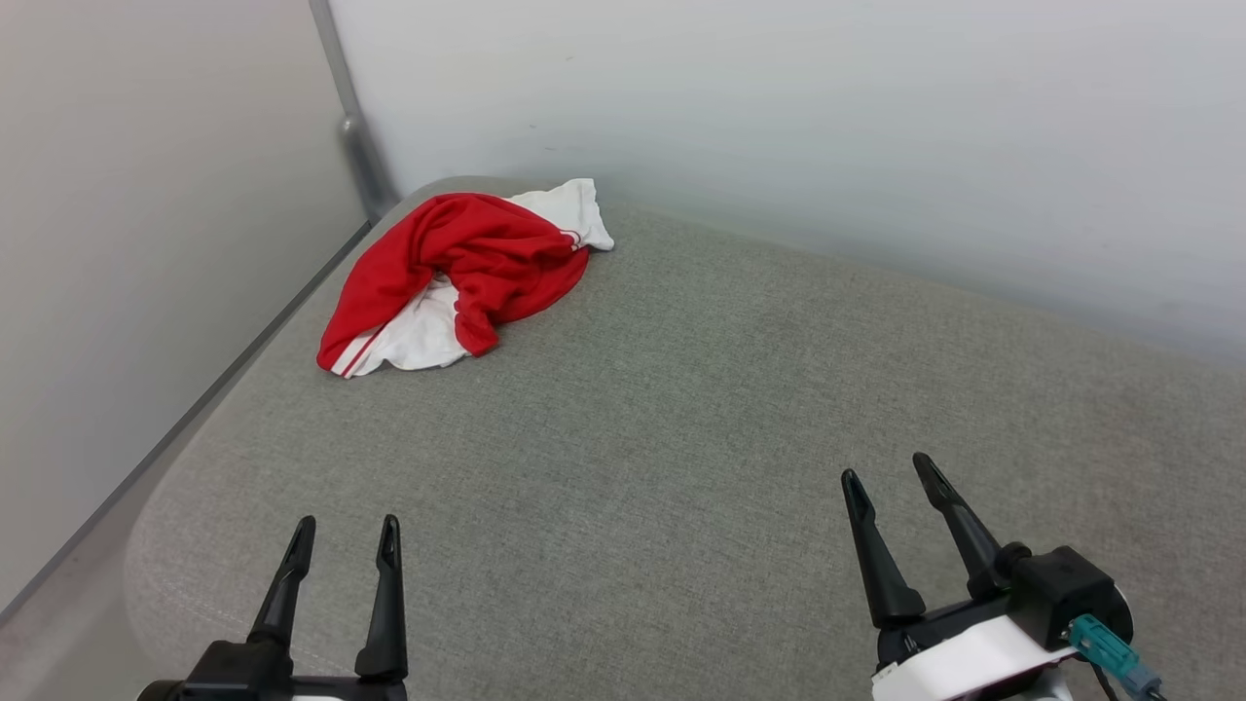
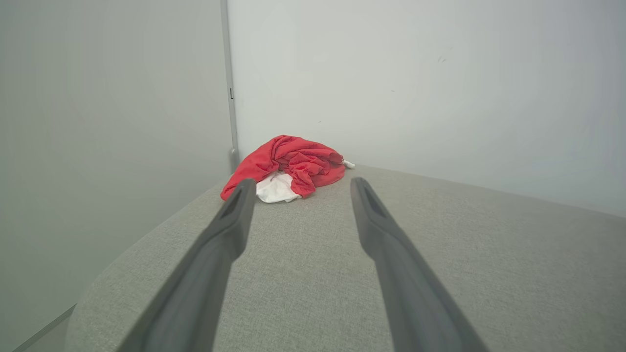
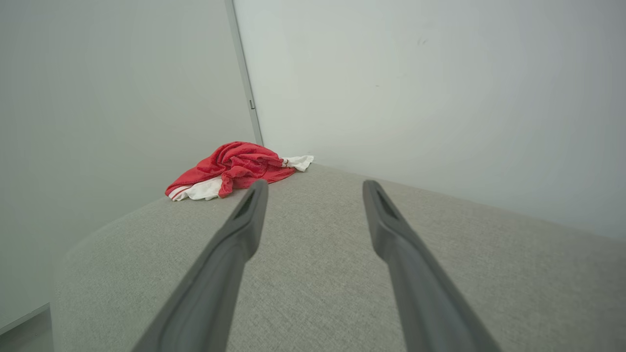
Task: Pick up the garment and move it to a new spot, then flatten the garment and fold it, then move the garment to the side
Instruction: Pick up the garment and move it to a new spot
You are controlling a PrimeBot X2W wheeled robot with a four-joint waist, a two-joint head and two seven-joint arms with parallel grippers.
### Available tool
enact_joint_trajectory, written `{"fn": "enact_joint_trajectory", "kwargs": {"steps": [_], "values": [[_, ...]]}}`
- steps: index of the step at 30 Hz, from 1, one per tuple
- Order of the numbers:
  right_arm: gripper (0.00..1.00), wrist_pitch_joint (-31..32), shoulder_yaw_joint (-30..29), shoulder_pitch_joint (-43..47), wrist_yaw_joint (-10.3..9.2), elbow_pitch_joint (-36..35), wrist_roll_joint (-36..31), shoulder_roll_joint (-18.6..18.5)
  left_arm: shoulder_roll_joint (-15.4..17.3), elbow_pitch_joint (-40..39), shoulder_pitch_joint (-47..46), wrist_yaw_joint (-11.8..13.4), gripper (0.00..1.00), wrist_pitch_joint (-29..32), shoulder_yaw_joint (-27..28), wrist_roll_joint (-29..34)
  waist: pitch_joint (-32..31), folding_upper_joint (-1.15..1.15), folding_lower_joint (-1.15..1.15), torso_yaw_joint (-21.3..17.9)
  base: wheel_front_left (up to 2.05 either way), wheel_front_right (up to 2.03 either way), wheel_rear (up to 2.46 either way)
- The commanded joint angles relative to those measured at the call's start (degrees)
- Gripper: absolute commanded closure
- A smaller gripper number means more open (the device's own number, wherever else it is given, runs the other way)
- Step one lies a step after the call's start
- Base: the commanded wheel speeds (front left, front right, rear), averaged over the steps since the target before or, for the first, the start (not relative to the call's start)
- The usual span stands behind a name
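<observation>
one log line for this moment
garment: crumpled, far left, untouched | left end effector: open, empty | right end effector: open, empty

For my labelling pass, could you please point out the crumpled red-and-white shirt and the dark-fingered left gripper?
Crumpled red-and-white shirt (image 1: 467, 258): head view, red body fabric.
Dark-fingered left gripper (image 1: 348, 522): head view, midway between its fingertips.

The right pincer (image 3: 315, 185) reaches out over a rounded desk covered in light grey woven fabric (image 3: 489, 254), its two long dark fingers spread wide apart. Well beyond the fingertips, at the desk's far left corner, lies the crumpled red jersey garment (image 3: 234, 168), with white sleeve cloth poking out at both ends and striped trim at its left edge. It sits close to pale walls (image 3: 440, 98) joined by a thin grey strip (image 3: 247, 88).
</observation>
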Motion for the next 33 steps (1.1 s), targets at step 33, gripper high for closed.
{"fn": "enact_joint_trajectory", "kwargs": {"steps": [33], "values": [[0.00, 0.30, 0.39, -9.55, -0.02, -15.74, -9.50, -3.31, 24.46, 17.71, -36.99, -2.76, 0.00, 8.74, -3.54, -23.02, 30.36, 0.00, 0.00, -10.04, 0.00, 0.00, 0.00]]}}
